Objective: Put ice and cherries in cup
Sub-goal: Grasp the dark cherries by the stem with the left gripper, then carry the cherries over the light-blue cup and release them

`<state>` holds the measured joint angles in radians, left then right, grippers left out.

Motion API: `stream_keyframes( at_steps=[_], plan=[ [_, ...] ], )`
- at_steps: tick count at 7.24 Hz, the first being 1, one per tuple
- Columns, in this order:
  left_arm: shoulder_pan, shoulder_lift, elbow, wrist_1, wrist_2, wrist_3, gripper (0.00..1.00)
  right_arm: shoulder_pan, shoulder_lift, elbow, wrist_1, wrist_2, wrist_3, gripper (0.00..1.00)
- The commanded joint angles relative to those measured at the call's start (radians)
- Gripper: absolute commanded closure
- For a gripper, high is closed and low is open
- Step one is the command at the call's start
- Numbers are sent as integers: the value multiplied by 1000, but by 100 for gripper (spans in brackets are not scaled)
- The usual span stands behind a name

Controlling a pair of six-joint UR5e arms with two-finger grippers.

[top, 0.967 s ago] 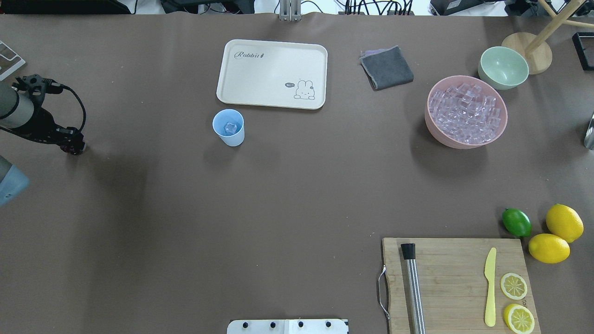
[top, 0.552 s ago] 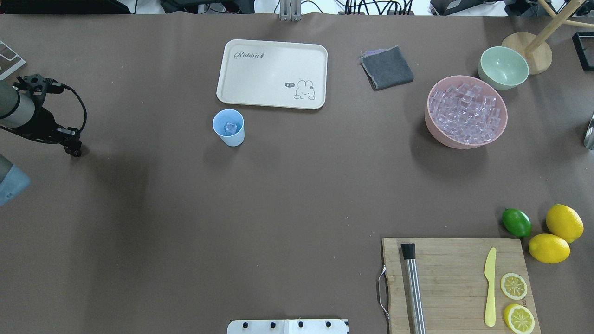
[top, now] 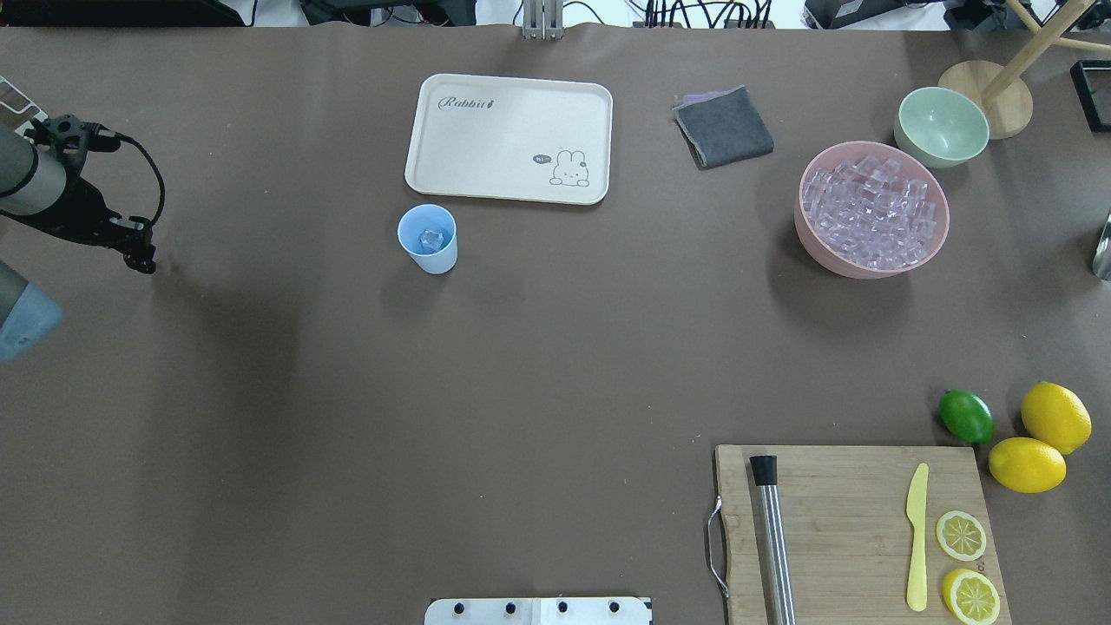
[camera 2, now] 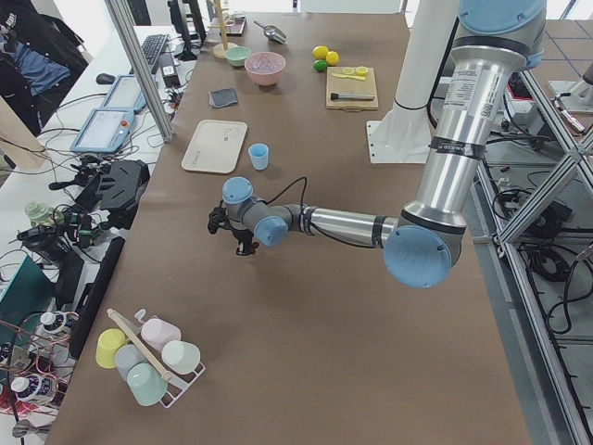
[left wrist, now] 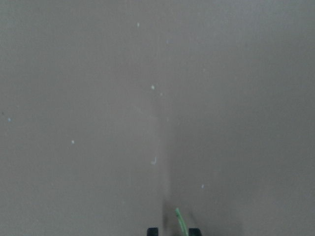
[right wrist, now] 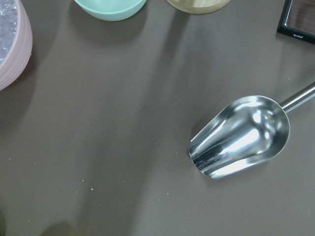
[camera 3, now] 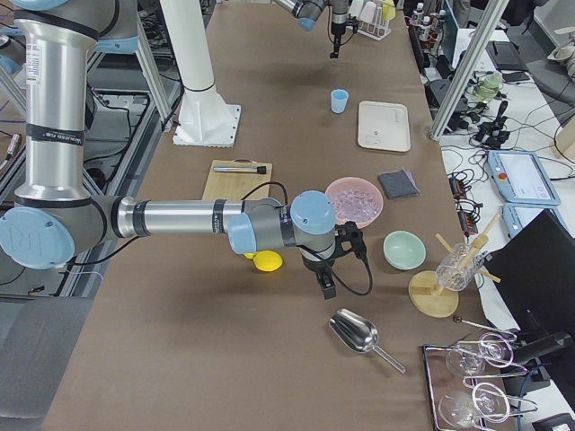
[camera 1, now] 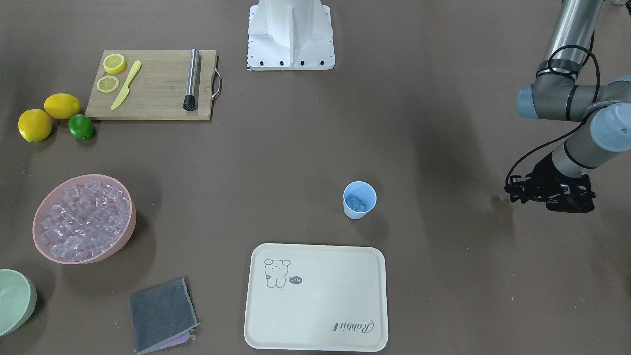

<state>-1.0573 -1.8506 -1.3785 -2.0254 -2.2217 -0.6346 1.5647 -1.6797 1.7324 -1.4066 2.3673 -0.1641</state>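
The light-blue cup [top: 427, 238] stands upright just in front of the cream tray, with an ice cube [top: 431, 237] inside it. Many more ice cubes [top: 871, 213] fill the pink bowl [top: 803, 233] at the right. My left gripper [top: 144, 263] hangs over bare table far left of the cup. In the left wrist view its fingertips [left wrist: 153, 230] stand close together with a thin green stem [left wrist: 179, 220] between them; the cherries themselves are hidden. My right gripper [camera 3: 327, 289] shows only in the exterior right view, above the table near the metal scoop; I cannot tell if it is open or shut.
A cream tray [top: 509, 137] lies behind the cup. A grey cloth [top: 723, 127] and a pale green bowl [top: 942, 126] sit at the back right. A metal scoop [right wrist: 241, 137] lies at the far right. A cutting board [top: 846, 521], a lime [top: 966, 416] and lemons sit at the front right.
My left gripper has moved a little toward the far side of the table, still at the left edge. The cup, the bowls and everything else have stayed put.
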Motion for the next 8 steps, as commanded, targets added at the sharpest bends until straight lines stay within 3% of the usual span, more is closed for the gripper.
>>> stream_keyframes(
  at_steps=[1, 2, 4, 5, 8],
  plan=[
    [-52, -216, -1, 297, -24, -14, 69, 0, 2, 1, 0, 0, 0, 1],
    [-49, -320, -1, 392, -20, -125, 69, 0, -2, 2, 0, 3, 0, 1],
    [38, -454, 1, 398, -9, -482, 69, 0, -6, 9, 0, 4, 0, 1],
    [116, -510, -1, 393, 85, -666, 69, 0, -6, 9, -2, 4, 0, 1],
    [275, -521, -30, 334, 227, -891, 68, 0, -9, 9, -2, 3, 0, 1]
  ],
)
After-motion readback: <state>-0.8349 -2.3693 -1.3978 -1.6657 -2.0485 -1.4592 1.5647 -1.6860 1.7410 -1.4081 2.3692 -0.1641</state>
